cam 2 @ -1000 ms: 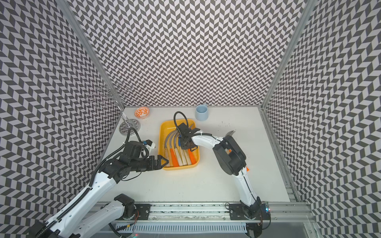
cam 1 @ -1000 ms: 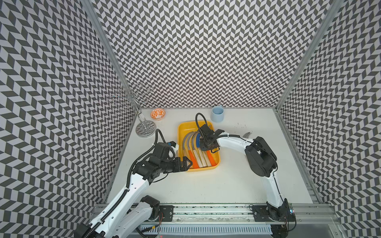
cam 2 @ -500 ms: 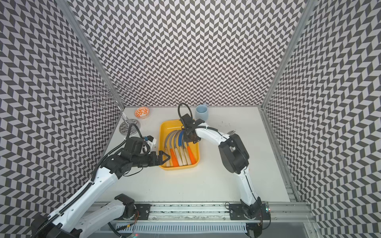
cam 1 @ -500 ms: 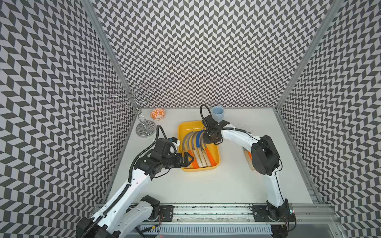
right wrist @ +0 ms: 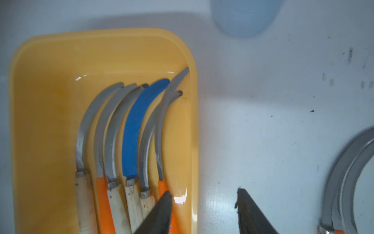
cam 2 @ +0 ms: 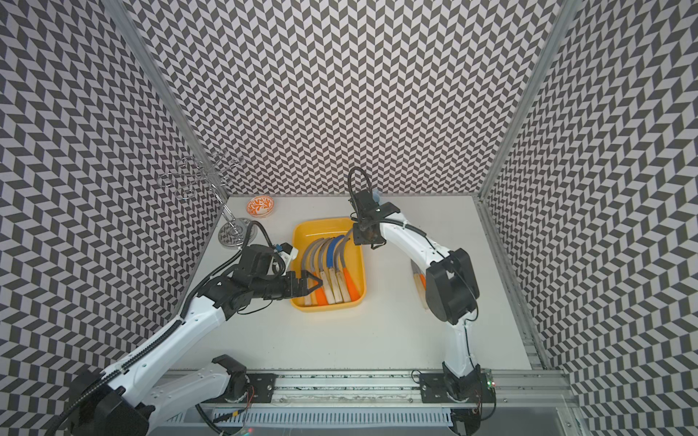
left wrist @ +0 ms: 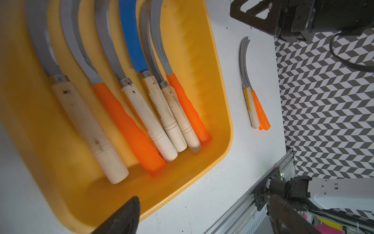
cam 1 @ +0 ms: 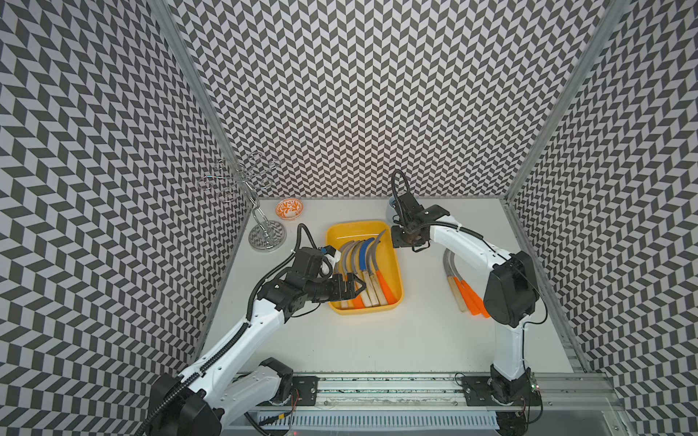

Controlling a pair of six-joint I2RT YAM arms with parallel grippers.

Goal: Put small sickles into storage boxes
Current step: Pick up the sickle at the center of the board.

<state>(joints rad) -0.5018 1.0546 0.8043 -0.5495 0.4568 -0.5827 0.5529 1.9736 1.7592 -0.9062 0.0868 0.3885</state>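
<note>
Six small sickles [cam 1: 365, 253] lie in the centre-frame yellow tray [cam 1: 355, 232], right gripper [cam 1: 409, 241] just upper right, left gripper [cam 1: 359, 287] at lower left, both parted and empty.

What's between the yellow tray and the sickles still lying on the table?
Nothing, just bare white table between the yellow tray and the loose sickles. The left wrist view shows it best.
</note>
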